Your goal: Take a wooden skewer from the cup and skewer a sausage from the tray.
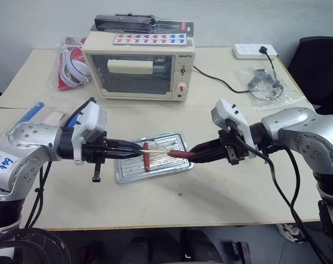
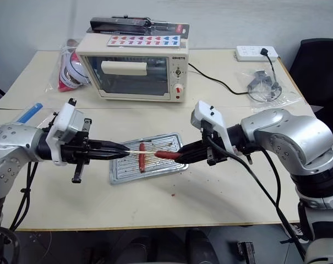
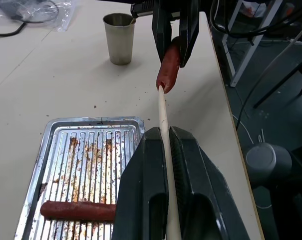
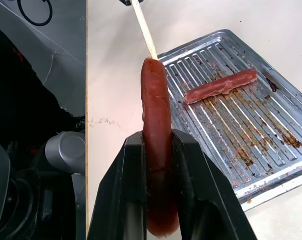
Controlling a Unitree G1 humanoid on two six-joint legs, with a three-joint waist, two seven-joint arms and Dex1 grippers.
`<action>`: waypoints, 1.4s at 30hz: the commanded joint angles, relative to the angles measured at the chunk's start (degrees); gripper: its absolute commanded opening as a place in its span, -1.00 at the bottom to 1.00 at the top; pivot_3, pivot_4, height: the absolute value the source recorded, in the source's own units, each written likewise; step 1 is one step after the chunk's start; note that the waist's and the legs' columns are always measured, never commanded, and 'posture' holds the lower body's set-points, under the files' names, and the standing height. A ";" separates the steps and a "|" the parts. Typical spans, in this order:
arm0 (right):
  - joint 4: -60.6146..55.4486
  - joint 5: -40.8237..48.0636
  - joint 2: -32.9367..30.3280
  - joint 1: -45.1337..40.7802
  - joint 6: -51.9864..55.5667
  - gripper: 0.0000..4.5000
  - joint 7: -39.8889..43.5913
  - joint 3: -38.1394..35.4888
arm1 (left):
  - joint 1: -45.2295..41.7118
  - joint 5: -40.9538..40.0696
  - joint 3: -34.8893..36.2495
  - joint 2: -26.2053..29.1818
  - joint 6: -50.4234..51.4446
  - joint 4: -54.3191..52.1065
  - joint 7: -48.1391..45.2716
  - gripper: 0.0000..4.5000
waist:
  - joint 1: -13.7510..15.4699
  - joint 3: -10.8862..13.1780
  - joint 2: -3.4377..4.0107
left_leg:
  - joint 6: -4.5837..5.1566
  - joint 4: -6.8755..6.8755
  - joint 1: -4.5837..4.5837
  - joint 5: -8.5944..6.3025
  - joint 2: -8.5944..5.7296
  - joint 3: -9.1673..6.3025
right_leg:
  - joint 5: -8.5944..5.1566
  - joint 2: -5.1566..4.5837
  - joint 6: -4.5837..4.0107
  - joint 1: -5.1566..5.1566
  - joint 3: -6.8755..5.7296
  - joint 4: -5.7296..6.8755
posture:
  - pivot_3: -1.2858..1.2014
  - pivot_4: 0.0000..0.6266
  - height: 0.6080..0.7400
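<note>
- Left gripper (image 3: 166,150) is clamping the wooden skewer (image 3: 163,115) between its two black fingers (image 3: 141,185), which are pressed tight against the stick; the skewer is running straight out past the fingertips.
- Right gripper (image 4: 156,142) is pinching a sausage (image 4: 154,100) lengthwise between its fingers (image 4: 121,200); most of the sausage is sticking out beyond the tips, and its rear end is tucked between the fingers.
- Skewer tip is meeting the free end of the held sausage, end to end. Can't tell how far the point is in.
- Both grippers are pointing at each other over the tray (image 1: 177,137), roughly level, left one coming from the robot's left, right one from its right.
- Skewer and held sausage are hanging in the air above the tray, not touching it.
- Second sausage (image 3: 76,210) is lying flat on the tray's ribbed floor, crosswise to the ribs, towards the left gripper's side. Brown grease and crumbs are sitting on the ribs around it.
- Tray is resting on the pale table (image 1: 221,187) near the front edge, between the two arms.
- The cup (image 3: 119,37) is standing upright on the table beyond the tray in the left wrist view, well apart from it, close behind the right gripper.
- Further back: cream toaster oven (image 1: 138,69) with a flat black package on top, behind the tray.
- White power strip (image 1: 254,51) is sitting at the far right corner of the table, with a bagged cable (image 1: 263,83) just in front of it.
- Red and white bagged item (image 1: 71,66) is lying left of the oven.
</note>
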 commanded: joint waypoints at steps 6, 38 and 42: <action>-1.82 1.02 0.59 -0.29 -2.56 -0.81 0.89 -2.07 | -2.09 -3.45 0.97 -0.17 2.24 -1.75 -0.65 -1.00 | 0.00 0.00 0.00 | 0.00 0.00 0.00 0.00 0.00 0.00 | 0.00 0.00 0.00 0.00 0.00 0.00 | 0.03 -0.52 1.00; -3.52 3.62 2.33 -0.38 -2.88 -0.81 3.30 -4.15 | -4.36 -2.97 -2.80 -3.45 3.40 -2.16 -2.41 -1.00 | 0.00 0.00 0.00 | 0.00 0.02 0.00 0.00 0.00 0.00 | 0.00 0.00 0.00 0.00 0.00 0.03 | 0.03 -0.52 1.00; -3.84 4.06 2.87 -0.68 -2.63 -0.81 3.33 -4.26 | -4.79 -1.78 -4.08 -4.94 2.60 -1.84 -2.24 -1.00 | 0.00 0.00 0.00 | 0.00 0.02 0.00 0.00 0.00 0.00 | 0.00 0.00 0.00 0.00 0.00 0.03 | 0.03 -0.52 1.00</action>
